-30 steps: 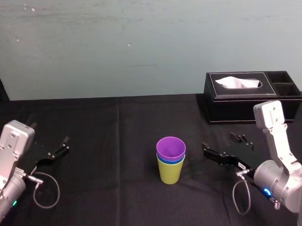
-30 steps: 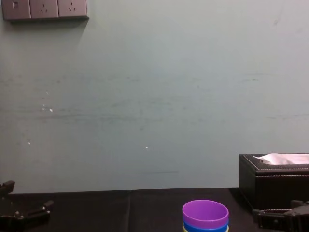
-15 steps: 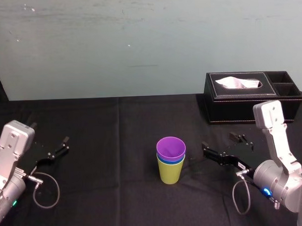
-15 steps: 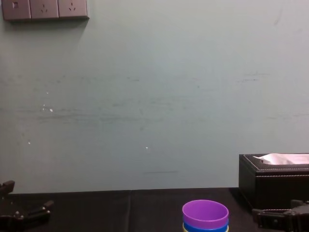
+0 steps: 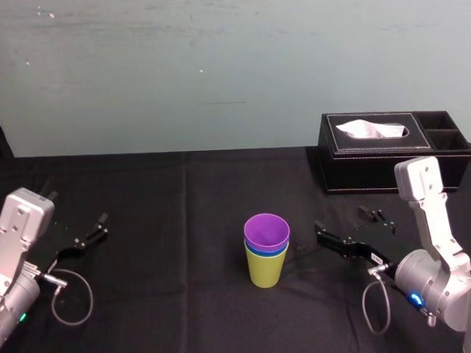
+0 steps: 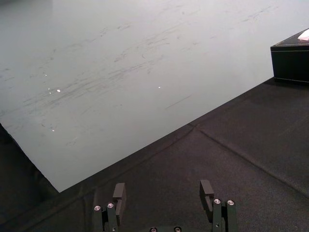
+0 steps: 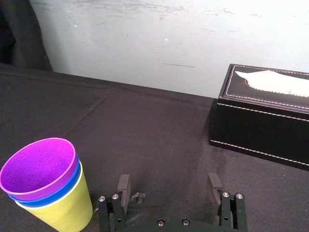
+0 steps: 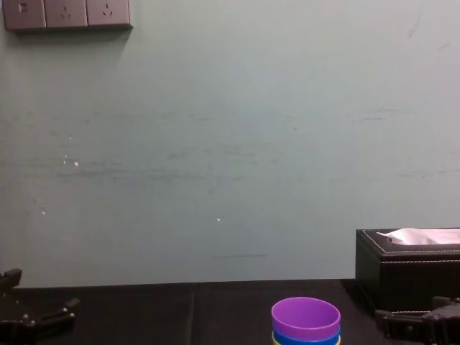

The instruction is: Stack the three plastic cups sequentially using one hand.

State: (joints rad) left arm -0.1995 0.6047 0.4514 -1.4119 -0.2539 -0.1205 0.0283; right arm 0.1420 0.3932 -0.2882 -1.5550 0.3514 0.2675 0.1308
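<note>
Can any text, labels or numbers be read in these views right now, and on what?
Nothing reads clearly.
White label on the right gripper: too small to read.
Stacked cups, tissue box, wall sockets, left gripper: no markings visible.

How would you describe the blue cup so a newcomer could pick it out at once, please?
On the black table, find the one stack of cups near its middle, to the left of the black tissue box. The blue cup is the middle one: a thin band of rim shows between the purple cup nested on top and the yellow-green cup below.
</note>
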